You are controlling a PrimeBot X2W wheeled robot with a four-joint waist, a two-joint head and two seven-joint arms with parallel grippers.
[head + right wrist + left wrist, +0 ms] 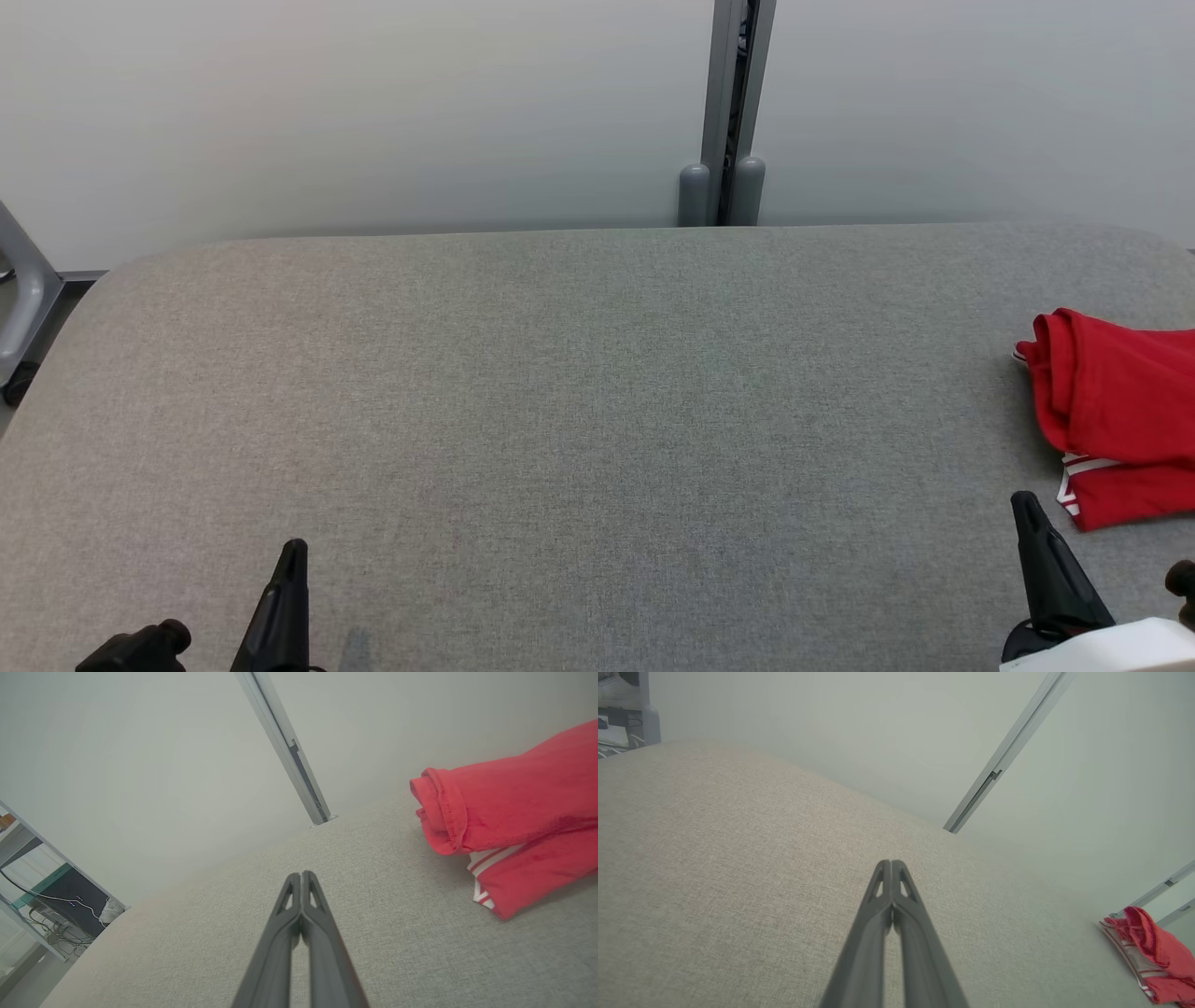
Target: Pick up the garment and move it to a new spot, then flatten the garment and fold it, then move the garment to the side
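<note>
Your garment (1120,420) lies bunched at three o'clock on the grey surface (560,373), red with white stripes along its near edge. Your right hand (1024,499) is at five o'clock, just beside the cloth but not touching it, with its fingers pressed together on nothing. Your left hand (294,551) is at seven o'clock, well apart from the garment, also closed and empty. A grey post (733,112) stands at twelve o'clock.

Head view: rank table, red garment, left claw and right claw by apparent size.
1. table
2. red garment, cut off at the frame edge
3. right claw and left claw look alike, both cropped, so unranked
</note>
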